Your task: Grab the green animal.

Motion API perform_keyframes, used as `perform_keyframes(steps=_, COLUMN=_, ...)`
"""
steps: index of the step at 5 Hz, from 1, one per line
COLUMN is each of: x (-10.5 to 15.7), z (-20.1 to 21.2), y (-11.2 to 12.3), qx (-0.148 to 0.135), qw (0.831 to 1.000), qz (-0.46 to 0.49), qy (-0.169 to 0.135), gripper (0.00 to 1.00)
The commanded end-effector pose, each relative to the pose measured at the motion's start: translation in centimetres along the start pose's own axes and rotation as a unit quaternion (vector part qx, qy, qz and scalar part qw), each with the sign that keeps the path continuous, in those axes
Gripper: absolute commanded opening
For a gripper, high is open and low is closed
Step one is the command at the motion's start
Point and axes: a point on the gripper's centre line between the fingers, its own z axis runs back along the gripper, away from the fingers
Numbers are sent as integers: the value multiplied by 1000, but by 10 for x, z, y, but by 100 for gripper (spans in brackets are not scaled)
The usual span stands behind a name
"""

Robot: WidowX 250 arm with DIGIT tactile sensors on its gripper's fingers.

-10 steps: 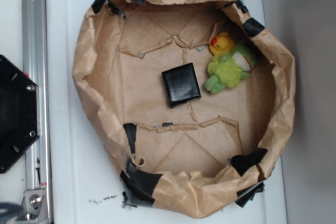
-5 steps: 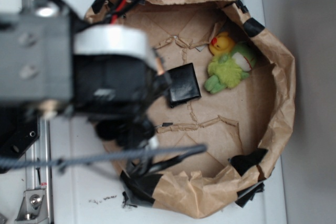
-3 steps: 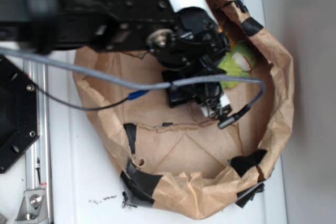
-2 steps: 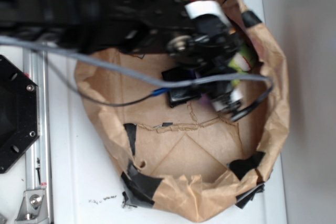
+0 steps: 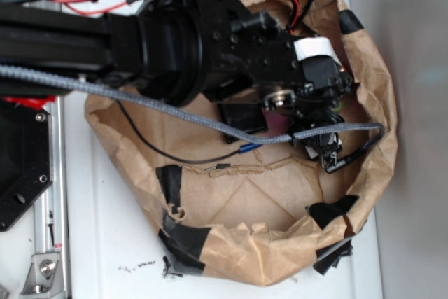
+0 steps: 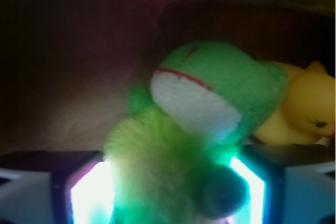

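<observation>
In the wrist view the green animal (image 6: 210, 98) fills the middle: a fuzzy lime body, a darker green head, a white face patch with a red line. My gripper (image 6: 168, 187) is open, one finger on each side of the fuzzy body. Bright gaps show between the plush and each finger (image 6: 58, 182). In the exterior view my arm and gripper (image 5: 318, 120) hang over the right part of the paper bowl and hide the green animal.
A yellow rubber duck (image 6: 302, 108) lies right behind the plush's head, touching it. A flat black square pad (image 5: 241, 115) sits mid-bowl, partly under the arm. The crumpled brown paper bowl wall (image 5: 381, 110) rises close on the right. Cables (image 5: 175, 106) cross the bowl.
My arm swung in from the left, crossed the bowl and came down over the green animal and the duck, which the exterior view now hides. The bowl's rim has been pushed out of shape.
</observation>
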Motion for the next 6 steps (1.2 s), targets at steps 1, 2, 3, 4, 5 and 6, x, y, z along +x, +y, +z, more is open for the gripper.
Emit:
perform_keyframes(steps=1, x=9, z=82, y=-9, qx=61, qw=990, qz=-124, qy=41, gripper=0)
perform_keyframes(steps=2, x=-13, z=145, y=-2, qx=67, qw=978, qz=-195, qy=44, gripper=0)
perform_keyframes(steps=3, x=-17, z=181, y=-5, qx=53, qw=961, qz=-245, qy=116, gripper=0)
perform_keyframes(steps=4, x=-30, z=186, y=-3, qx=26, qw=959, qz=-235, qy=154, gripper=0)
perform_keyframes(steps=5, x=-30, z=175, y=2, qx=38, qw=964, qz=-209, qy=161, gripper=0)
perform_keyframes(steps=6, x=-32, z=170, y=5, qx=45, qw=965, qz=-203, qy=162, gripper=0)
